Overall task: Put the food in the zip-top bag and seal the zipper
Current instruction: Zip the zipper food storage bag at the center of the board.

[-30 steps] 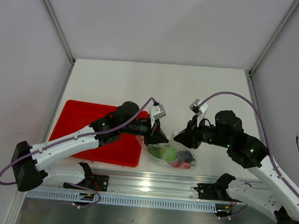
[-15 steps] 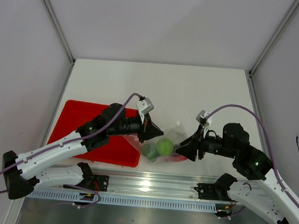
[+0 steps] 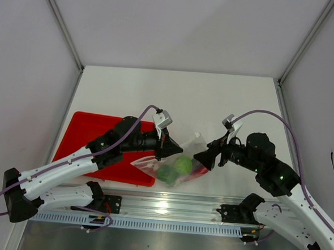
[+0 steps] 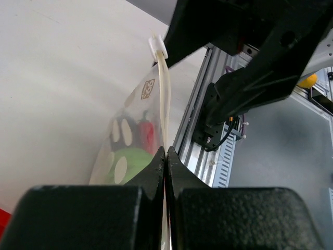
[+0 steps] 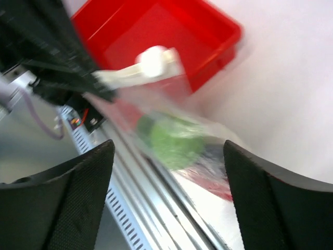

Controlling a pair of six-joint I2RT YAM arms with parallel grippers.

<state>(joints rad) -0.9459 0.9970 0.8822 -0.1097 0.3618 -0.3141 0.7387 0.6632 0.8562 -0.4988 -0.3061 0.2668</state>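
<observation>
The left jaws were pinched shut on the zipper (image 4: pixel 165 99) of the zip-top bag (image 3: pixel 147 162), which sat between both arms near the bench's (image 3: pixel 174 97) front edge, beside the red tray (image 3: pixel 92 134). The right jaws stood wide apart, the white slider (image 5: pixel 153 60) just ahead of them. Food (image 3: pixel 182 164) lay inside the bag.

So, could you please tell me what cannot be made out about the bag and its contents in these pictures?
1. The zipper: seen edge-on from the left wrist, pinched by the left gripper; sealed or not is too fine to tell.
2. Other food beside the green balls: in the top view, mostly covered by them and the right gripper.
3. The bag: the right wrist view is blurred.
</observation>
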